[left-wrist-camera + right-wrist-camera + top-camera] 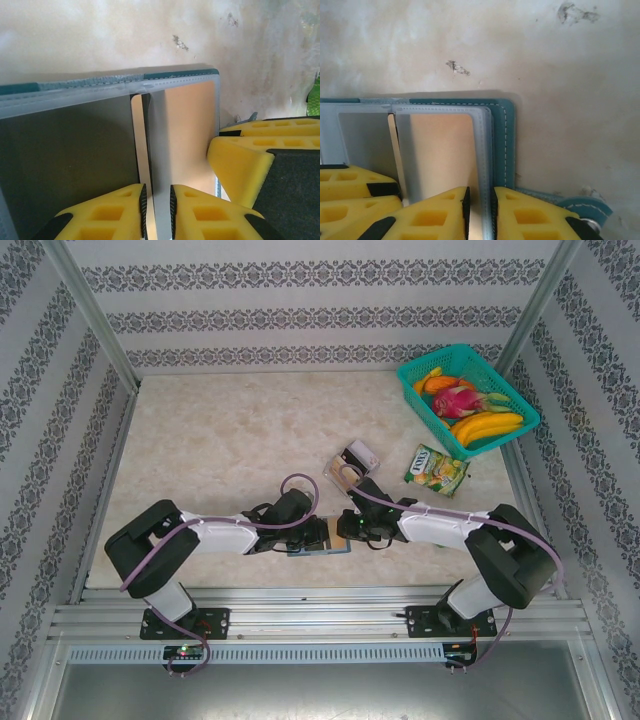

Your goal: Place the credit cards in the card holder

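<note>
One tan-gold card (440,155) looks seated in a clear sleeve of the open card holder (507,140). The other credit cards (362,453) prob. still lie in the clear tray (338,472) behind, so most is left. Arms meet low over the holder: left gripper (156,212) part open over a sleeve, right gripper (480,212) part open over the card's sleeve edge.

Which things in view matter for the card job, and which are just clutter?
Job:
- card holder
- tan card in its clear sleeve
- whitish card at the clear tray
- left gripper and right gripper, both part open over the holder's sleeves

Lying about:
- snack packet
- teal basket of fruit
</note>
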`<state>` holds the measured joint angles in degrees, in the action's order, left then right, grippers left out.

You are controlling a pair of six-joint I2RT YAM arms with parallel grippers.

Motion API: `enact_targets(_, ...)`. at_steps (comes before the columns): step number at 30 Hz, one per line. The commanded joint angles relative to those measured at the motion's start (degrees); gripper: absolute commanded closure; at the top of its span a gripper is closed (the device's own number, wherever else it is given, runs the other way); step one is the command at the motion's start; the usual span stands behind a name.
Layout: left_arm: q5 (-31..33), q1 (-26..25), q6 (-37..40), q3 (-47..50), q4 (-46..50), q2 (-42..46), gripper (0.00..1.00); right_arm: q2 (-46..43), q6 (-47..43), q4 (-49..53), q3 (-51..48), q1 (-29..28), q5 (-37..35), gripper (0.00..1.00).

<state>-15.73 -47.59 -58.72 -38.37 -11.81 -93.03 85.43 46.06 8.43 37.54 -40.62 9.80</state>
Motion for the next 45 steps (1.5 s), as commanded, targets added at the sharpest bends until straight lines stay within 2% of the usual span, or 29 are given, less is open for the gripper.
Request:
enact_targets(1, 4.2, -0.5, 0.5, 1.2, 5.4, 4.5, 0.75, -1.6, -1.6, 5.1, 0.5, 0.0, -3.9, 0.78)
enact_targets(4, 7.0, -0.1, 1.2, 2.9, 8.8, 7.8, 0.73, -2.6, -2.1, 6.1, 1.3, 0.0, -4.3, 0.76)
enact_targets(12, 8.8, 0.5, 1.7, 3.6, 12.4, 10.0, 0.74, -6.4, -3.1, 5.2, 3.6, -2.5, -3.4, 0.75)
enact_targets(15, 10.4, 0.5, 2.3, 2.3, 15.8, 10.0, 0.75, -5.9, -2.6, 1.2, 3.3, -3.5, -0.3, 0.83)
enact_targets(19, 13.6, 0.5, 1.6, 4.0, 16.5, 14.5, 0.73, -1.2, -1.3, -2.5, 4.7, -4.2, 3.7, 0.96)
enact_targets(24, 16.6, 1.5, 0.9, 5.8, 20.0, 19.3, 0.65, 5.7, -2.2, -1.3, 8.9, -5.9, 4.7, 0.99)
enact_targets(29, 11.4, 4.4, 1.0, 7.4, 17.0, 17.5, 0.58, 10.6, -2.0, 1.6, 11.6, -7.1, 1.9, 0.97)
enact_targets(35, 6.8, 4.8, 1.0, 6.3, 13.5, 11.7, 0.62, 14.5, -1.2, -1.3, 12.8, -8.1, 5.5, 0.96)
enact_targets(40, 6.5, 4.8, 0.8, 5.9, 13.7, 10.1, 0.66, 12.3, -0.7, -2.1, 12.6, -7.9, 6.0, 0.93)
enact_targets(45, 6.9, 4.8, 1.2, 5.2, 15.1, 10.1, 0.67, 5.7, -2.4, 4.1, 12.5, -7.8, -0.8, 0.91)
